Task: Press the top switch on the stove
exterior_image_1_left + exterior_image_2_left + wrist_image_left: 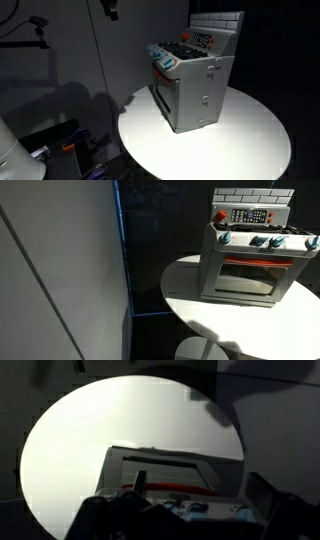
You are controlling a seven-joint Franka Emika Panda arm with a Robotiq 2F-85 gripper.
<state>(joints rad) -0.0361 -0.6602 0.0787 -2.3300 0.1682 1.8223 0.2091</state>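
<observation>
The stove (195,85) is a small grey toy oven with a white tiled back panel and stands on a round white table (250,140). It shows in both exterior views, front door facing the camera in one of them (250,270). A row of blue knobs (265,241) runs along its front top edge. A red button (221,216) and a dark control strip (250,216) sit on the back panel. In the wrist view the stove (170,465) lies below my gripper (200,488). The two dark fingers are spread apart with nothing between them, well above the stove.
The table's (90,430) white top extends in front of and beside the stove. A grey wall panel (60,270) fills one side of an exterior view. Purple and black clamps sit on the robot's dark stand beside the table.
</observation>
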